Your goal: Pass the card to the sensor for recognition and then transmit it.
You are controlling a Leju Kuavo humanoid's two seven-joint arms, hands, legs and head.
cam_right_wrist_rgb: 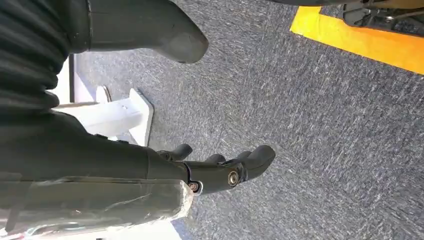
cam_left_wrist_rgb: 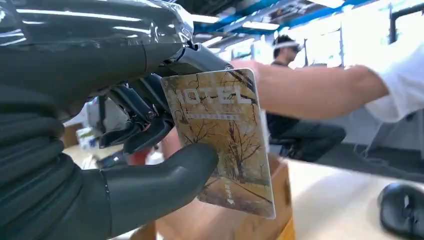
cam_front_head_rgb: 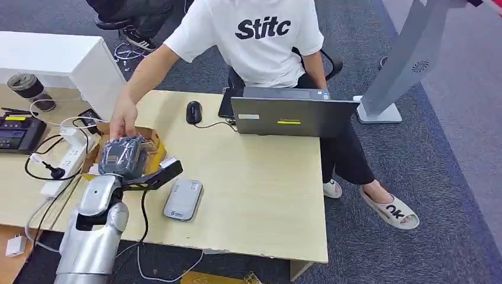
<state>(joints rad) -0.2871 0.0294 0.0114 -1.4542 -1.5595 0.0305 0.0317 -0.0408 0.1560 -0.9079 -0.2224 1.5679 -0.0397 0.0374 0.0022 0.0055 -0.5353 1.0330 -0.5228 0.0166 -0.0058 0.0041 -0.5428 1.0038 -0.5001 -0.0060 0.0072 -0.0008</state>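
The left hand [cam_left_wrist_rgb: 125, 150] grasps the card [cam_left_wrist_rgb: 222, 140], pinched between thumb and fingers above a cardboard box [cam_front_head_rgb: 151, 142] on the counter [cam_front_head_rgb: 260, 189]; a person's hand [cam_front_head_rgb: 123, 125] reaches to the same box, just beside the robot's hand. The grey sensor [cam_front_head_rgb: 183, 200] lies flat on the counter, near the held card; the right hand [cam_right_wrist_rgb: 220, 170] hangs over grey carpet, released, fingers apart and holding nothing.

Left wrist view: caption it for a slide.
Left hand pinches a hotel card between thumb and fingers, with a person's arm behind.
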